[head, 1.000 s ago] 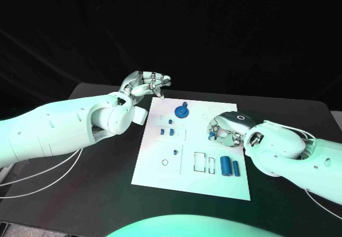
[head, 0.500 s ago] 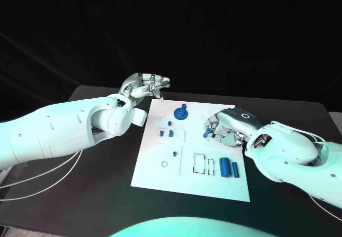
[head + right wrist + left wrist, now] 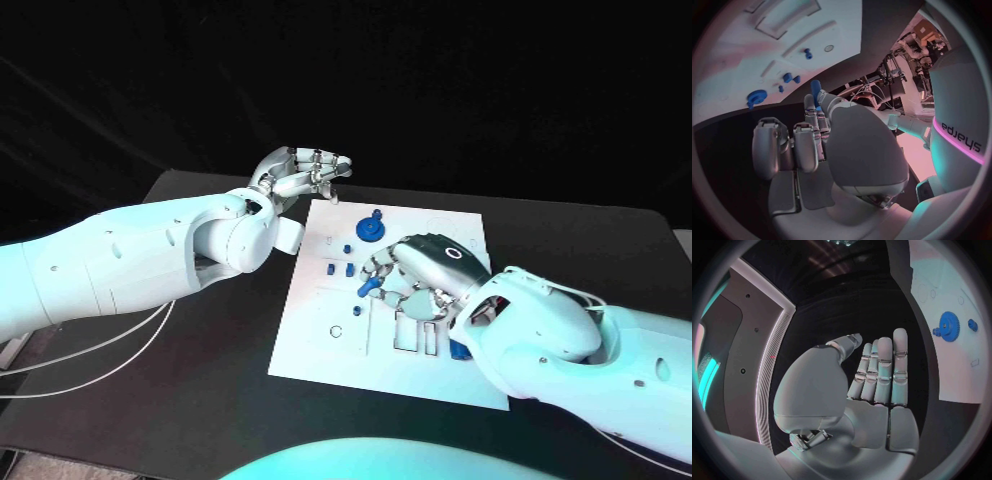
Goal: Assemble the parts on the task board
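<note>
The white task board point(image 3: 325, 352) lies in the middle of the black table. My right hand point(image 3: 414, 278) hovers over the board's middle and pinches a small blue peg point(image 3: 366, 289) at its fingertips; the right wrist view shows the blue peg point(image 3: 815, 86) sticking out above the fingers. A blue gear point(image 3: 369, 228) stands near the board's far edge, with four small blue parts point(image 3: 340, 267) closer to me. My left hand point(image 3: 306, 172) hangs off the board's far left corner, fingers straight and holding nothing point(image 3: 879, 375). The blue gear point(image 3: 947, 324) lies to the right of it and nearer to me.
Rectangular slots point(image 3: 411, 336) and a small ring point(image 3: 335, 331) mark the board's near half. A blue cylinder point(image 3: 459, 349) peeks out under my right forearm. White cables point(image 3: 87, 360) trail over the table on the left.
My right hand has swung left from the board's right side to its middle, carrying the blue peg. Its forearm now covers the blue cylinders. The left hand has stayed put.
</note>
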Motion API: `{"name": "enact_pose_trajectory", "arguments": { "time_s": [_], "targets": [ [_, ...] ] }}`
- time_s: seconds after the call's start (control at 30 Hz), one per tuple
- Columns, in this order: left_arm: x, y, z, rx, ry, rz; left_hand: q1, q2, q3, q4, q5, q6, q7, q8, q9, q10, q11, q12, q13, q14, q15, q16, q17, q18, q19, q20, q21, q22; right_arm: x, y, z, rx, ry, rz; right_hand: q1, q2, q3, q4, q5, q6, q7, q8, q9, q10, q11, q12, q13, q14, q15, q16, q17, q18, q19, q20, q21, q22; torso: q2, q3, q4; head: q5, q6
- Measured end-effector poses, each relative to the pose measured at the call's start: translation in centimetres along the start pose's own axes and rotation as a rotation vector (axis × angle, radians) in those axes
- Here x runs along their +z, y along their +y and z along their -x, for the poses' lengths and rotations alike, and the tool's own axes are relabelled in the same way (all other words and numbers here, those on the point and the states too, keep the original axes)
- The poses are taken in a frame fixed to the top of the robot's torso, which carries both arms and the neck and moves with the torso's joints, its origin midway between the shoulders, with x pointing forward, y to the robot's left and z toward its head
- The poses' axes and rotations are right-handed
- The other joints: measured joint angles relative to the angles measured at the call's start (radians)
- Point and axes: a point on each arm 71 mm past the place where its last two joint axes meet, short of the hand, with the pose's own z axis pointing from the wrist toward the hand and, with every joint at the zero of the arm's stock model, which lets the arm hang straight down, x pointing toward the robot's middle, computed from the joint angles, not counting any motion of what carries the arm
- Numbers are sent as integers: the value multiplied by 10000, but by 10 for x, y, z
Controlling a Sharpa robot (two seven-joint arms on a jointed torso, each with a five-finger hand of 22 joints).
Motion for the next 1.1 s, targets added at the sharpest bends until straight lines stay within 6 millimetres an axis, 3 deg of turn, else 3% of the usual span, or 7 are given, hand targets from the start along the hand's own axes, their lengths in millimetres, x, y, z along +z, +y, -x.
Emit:
{"name": "enact_pose_trajectory", "arguments": {
  "time_s": [0.17,0.47,1.1],
  "targets": [
    [1,0,-3,-22,51,-4,0,0,0,0,0,0,0,0,0,0,0,0,0,0,0,0,-2,0,0,0,0,-1,9,16,-23,460,264,402,0,0,0,0,0,-1,1,17,14,0,2,-38,-1,0,0,-5,-15,-1,0,0,0,0,0,-10,21,33,18],
    [2,0,-4,-36,85,1,0,0,28,28,0,0,0,0,0,0,0,0,0,0,0,0,-14,-1,0,0,0,-9,16,15,-49,631,683,372,-14,-14,26,-27,-1,-17,17,53,31,8,12,-39,-4,0,1,-5,-15,-1,0,1,0,-2,12,-22,7,144,11],
    [1,0,-4,-41,93,7,0,0,28,28,0,1,-1,0,0,0,0,-5,0,0,0,0,-13,0,0,0,0,-8,21,11,-66,410,1388,296,-48,-48,53,-56,-8,-34,35,42,27,24,31,-39,4,0,1,-6,-24,0,0,1,-1,-4,15,6,4,175,-42]
  ]
}}
